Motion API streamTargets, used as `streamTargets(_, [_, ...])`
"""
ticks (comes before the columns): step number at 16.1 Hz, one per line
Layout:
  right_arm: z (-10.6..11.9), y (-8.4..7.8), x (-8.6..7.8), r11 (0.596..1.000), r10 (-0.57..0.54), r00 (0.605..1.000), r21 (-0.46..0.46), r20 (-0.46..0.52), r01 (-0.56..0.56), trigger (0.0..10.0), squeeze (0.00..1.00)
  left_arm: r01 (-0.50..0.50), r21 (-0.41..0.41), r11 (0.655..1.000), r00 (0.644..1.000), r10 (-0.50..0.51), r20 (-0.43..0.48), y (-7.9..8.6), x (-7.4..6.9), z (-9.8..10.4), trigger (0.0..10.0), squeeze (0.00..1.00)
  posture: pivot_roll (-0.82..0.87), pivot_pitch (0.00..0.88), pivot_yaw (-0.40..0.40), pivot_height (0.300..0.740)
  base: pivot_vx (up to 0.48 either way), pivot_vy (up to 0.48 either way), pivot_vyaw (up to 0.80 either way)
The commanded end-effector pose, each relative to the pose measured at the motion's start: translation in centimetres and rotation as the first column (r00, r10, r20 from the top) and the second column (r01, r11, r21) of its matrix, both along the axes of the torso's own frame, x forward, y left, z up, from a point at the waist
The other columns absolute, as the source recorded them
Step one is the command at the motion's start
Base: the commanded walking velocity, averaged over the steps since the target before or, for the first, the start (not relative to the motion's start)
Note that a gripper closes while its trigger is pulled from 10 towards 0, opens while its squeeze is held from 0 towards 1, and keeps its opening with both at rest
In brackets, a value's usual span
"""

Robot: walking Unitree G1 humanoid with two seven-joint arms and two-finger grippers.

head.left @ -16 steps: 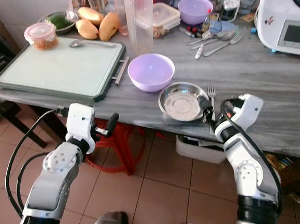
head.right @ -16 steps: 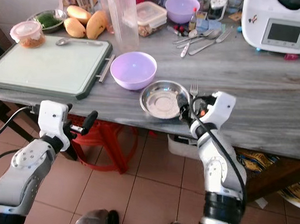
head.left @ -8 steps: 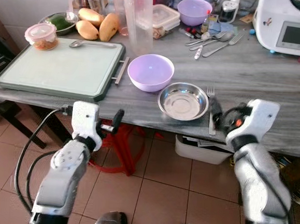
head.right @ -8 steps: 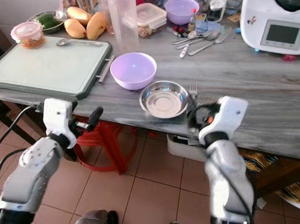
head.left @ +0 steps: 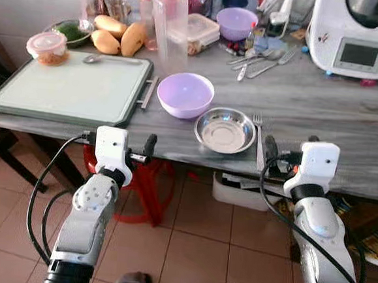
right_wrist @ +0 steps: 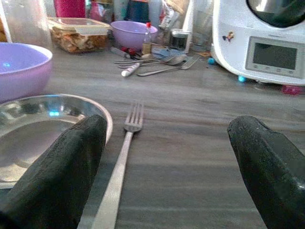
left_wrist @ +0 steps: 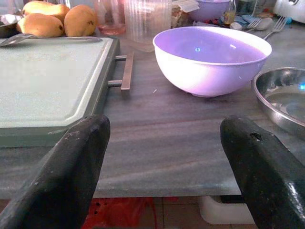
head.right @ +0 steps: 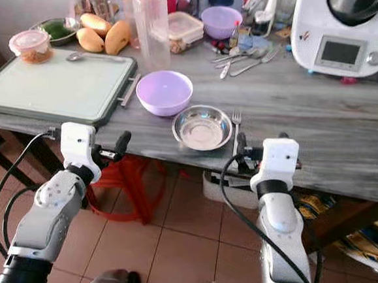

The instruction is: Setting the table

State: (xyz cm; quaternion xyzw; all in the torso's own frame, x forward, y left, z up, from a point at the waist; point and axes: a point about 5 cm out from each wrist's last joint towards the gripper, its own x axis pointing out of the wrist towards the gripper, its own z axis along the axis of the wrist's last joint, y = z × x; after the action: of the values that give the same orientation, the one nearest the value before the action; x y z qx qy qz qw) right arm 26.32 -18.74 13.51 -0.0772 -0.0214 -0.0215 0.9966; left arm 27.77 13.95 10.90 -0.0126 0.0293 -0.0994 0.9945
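Since a second ago, when it reached at the fork (head.left: pixel 260 138), the right gripper (head.left: pixel 271 152) has withdrawn off the table (head.left: pixel 336 107) edge, fingers spread, empty. Fork lies just beside the steel plate (head.left: pixel 225 129), probably not touching; placement looks done. Left gripper (head.left: pixel 148 146) released, idle.

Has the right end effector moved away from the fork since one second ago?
Yes. The right end effector has pulled back toward the robot, off the fork, which lies beside the steel plate; its fingers now stand open at the table edge.

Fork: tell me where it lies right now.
The fork lies on the grey table near its front edge, just right of the steel plate, tines pointing away; the open right gripper is just to the right of its handle.
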Motion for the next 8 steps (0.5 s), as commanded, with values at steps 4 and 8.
streamTargets(4, [-0.01, 0.07, 1.03, 0.999, -0.009, 1.0, -0.045, 0.016, 0.01, 10.0, 0.0, -0.009, 0.005, 1.0, 1.0, 0.009, 0.002, -0.23, 0.09, -0.37, 10.0, 0.0, -0.02, 0.0, 0.044, 0.74, -0.264, 0.0, 0.0])
streamTargets(8, [-0.06, -0.02, 1.24, 1.0, -0.011, 1.0, -0.022, 0.025, 0.012, 10.0, 0.0, -0.011, 0.01, 1.0, 1.0, 0.011, 0.01, -0.03, 0.32, -0.23, 10.0, 0.0, -0.02, 0.0, 0.05, 0.74, -0.252, 0.0, 0.0])
